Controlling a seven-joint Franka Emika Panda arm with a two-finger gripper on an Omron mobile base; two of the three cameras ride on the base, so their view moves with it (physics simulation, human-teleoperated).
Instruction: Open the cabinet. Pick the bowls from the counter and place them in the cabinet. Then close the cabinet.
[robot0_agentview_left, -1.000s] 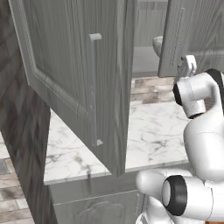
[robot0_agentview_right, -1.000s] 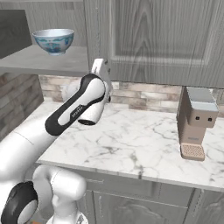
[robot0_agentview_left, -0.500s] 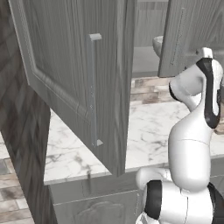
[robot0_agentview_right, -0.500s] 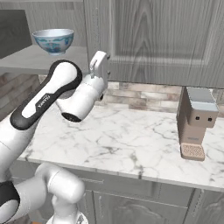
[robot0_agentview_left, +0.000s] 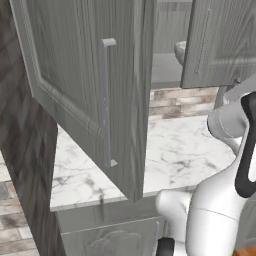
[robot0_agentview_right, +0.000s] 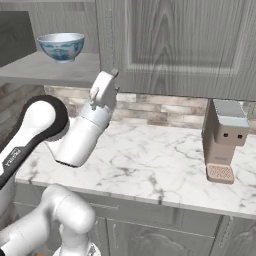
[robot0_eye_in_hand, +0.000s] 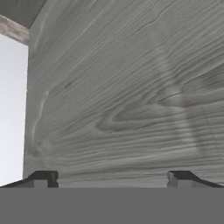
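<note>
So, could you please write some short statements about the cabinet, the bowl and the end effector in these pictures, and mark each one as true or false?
1. A blue and white bowl stands on the shelf inside the cabinet. True.
2. The end effector is shut on a bowl. False: its fingers stand wide apart and hold nothing.
3. The left cabinet door is swung open. True.
4. The right cabinet door is swung fully open. False: in the right base view it stands closed.
5. A brown coffee machine stands on the counter. True.
6. The hand view looks at the counter. False: it looks at grey wood grain.
</note>
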